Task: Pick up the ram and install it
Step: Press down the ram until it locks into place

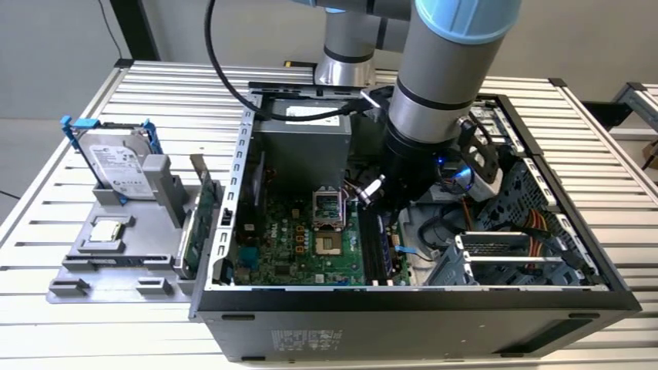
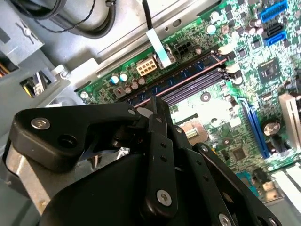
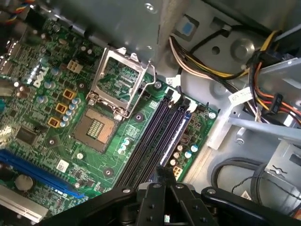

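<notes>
Exterior view: my claw (image 1: 383,202) is down inside the PC case (image 1: 411,301), above the memory slots (image 3: 157,141); ram (image 2: 178,80) seated; finger state indeterminate.

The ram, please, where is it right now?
In the first wrist view the ram stands in the outermost dark memory slot, at the motherboard edge, just ahead of the tool.

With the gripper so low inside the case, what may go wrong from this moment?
The gripper is above one end of the ram, which seems already inserted; pressure there might seat it tilted. The open socket lies beside the slots, so a slip could harm its contacts. Cables run near the arm and might snag.
</notes>
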You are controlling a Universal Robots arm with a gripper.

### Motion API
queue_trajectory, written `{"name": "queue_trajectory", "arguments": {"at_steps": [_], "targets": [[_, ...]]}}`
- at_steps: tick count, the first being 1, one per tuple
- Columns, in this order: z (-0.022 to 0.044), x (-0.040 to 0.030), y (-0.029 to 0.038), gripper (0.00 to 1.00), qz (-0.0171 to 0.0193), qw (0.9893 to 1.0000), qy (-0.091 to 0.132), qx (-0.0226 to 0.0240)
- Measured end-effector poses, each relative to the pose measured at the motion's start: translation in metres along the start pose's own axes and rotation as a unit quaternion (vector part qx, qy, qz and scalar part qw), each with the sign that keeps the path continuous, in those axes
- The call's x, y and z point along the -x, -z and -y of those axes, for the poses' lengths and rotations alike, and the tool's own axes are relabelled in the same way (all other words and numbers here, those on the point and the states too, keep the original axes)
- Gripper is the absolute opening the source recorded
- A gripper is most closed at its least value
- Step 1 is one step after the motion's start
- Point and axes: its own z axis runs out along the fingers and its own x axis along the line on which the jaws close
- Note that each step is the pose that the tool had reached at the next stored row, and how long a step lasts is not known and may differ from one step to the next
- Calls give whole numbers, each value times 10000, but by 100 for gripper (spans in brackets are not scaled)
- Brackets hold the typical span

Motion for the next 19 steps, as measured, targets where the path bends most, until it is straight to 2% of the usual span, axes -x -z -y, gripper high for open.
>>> {"name": "queue_trajectory", "arguments": {"at_steps": [1, 5, 7, 10, 14, 17, 19], "targets": [[0, 0, -1, 0, 0, 9995, 319, 3], [0, 0, -7, 0, -1, 9978, 667, 7], [0, 0, -11, 0, -1, 9964, 849, 9], [0, 0, -13, 0, 0, 9938, 1116, 13], [0, 0, -15, 0, 1, 9891, 1472, 20], [0, 0, -15, 0, -2, 9849, 1730, 25], [0, 0, -16, 0, -3, 9817, 1904, 29]]}}
